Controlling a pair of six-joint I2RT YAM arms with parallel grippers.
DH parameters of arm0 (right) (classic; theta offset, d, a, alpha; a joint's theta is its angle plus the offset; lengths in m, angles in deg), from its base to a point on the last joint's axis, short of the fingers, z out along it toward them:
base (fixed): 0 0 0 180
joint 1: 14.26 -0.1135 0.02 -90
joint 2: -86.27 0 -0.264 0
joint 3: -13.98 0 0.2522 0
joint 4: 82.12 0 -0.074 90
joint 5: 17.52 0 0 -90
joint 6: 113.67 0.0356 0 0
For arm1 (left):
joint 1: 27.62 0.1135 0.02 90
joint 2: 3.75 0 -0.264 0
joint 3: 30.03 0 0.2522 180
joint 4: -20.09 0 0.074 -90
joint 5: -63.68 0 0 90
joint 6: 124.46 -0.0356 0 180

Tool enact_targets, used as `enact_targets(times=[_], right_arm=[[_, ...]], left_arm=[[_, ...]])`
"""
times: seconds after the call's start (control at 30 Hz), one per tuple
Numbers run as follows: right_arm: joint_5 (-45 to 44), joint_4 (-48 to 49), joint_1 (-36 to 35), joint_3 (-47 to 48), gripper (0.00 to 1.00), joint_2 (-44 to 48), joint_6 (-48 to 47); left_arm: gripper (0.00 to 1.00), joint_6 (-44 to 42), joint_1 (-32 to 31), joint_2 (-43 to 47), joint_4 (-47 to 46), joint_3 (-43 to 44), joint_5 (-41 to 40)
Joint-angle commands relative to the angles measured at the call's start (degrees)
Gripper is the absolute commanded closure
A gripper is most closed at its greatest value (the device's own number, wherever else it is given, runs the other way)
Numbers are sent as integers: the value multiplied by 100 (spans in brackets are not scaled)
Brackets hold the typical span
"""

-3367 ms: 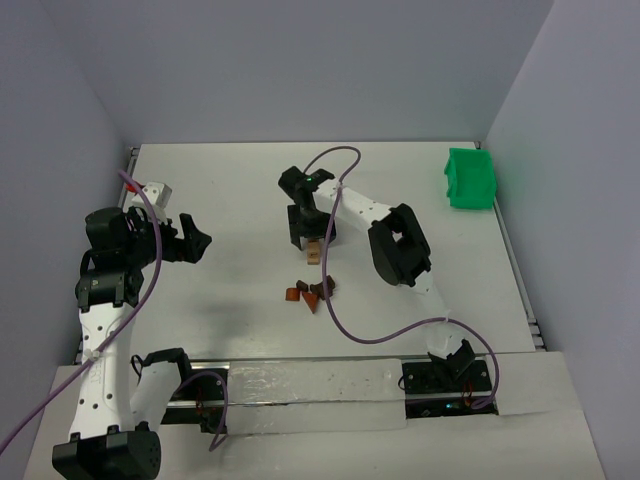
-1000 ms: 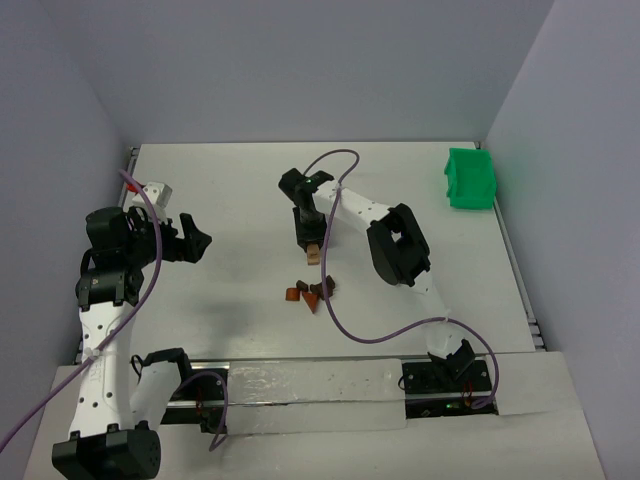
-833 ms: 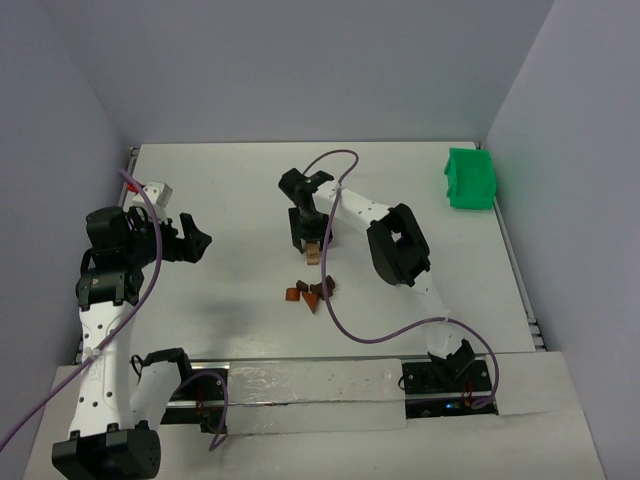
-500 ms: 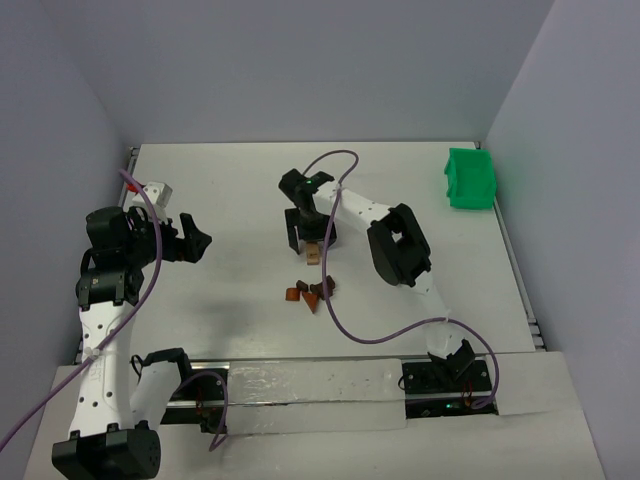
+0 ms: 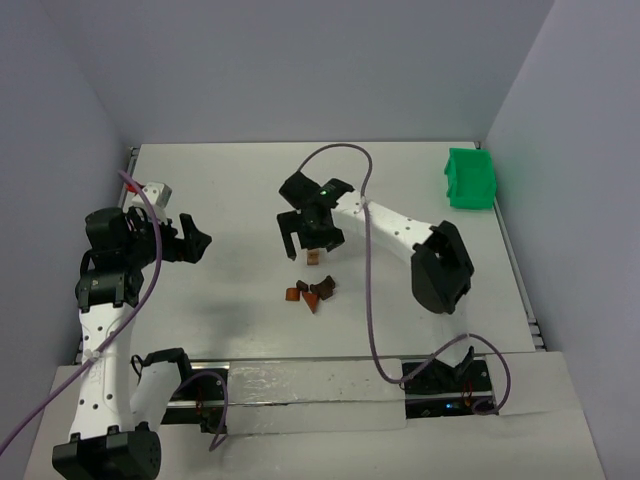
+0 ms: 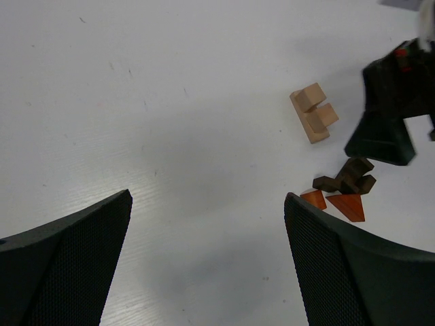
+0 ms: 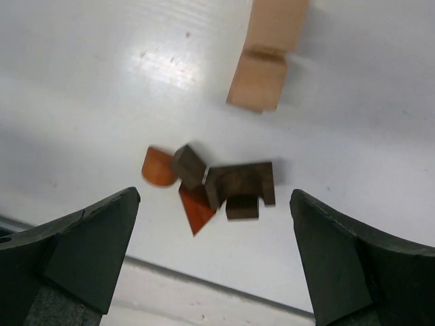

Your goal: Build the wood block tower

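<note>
1. Hanging off at the left side, the left claw point(image 5: 192, 240) is spread wide and empty. I'd guess it is parked there to leave the middle free for the other arm.
2. In the middle of the tabletop point(image 5: 230, 190), the tower point(image 5: 313, 257) is only a short tan stack. Nothing touches it, and I cannot tell whether it stands upright or lies tipped.
3. Just nearer the arms lie the blocks point(image 5: 312, 291), dark brown and reddish pieces huddled together. They sit apart from the tower and are likely the supply for it.
4. The right claw point(image 5: 310, 240) hovers above the tower, jaws spread wide and pinching nothing. Its wrist camera looks straight down on the blocks, so I judge one of them comes next.
5. At the far right, the bin point(image 5: 468, 178) sits well apart and plays no part.
</note>
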Motion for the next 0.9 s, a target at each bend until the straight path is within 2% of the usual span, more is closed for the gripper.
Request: enact_targets(times=[0.0, 0.27, 0.33, 0.5, 0.73, 0.87], right_arm=[[40, 376, -288, -418, 0, 1187, -588], [1051, 255, -504, -647, 2, 2052, -2295], [1296, 127, -511, -819, 8, 2147, -2683], [1020, 132, -511, -1416, 20, 2283, -3600], [1437, 8, -538, -1373, 24, 2082, -3831], [1458, 79, -546, -1408, 31, 1821, -3721]], left_arm=[[1, -12, 44, 82, -191, 76, 28], [1, -63, 47, 180, -175, 76, 122], [1, -79, 47, 197, -157, 76, 184], [2, -133, 43, 204, -135, 68, 338], [3, -177, 49, 181, -100, 59, 487], [3, -177, 40, 172, -100, 59, 487]])
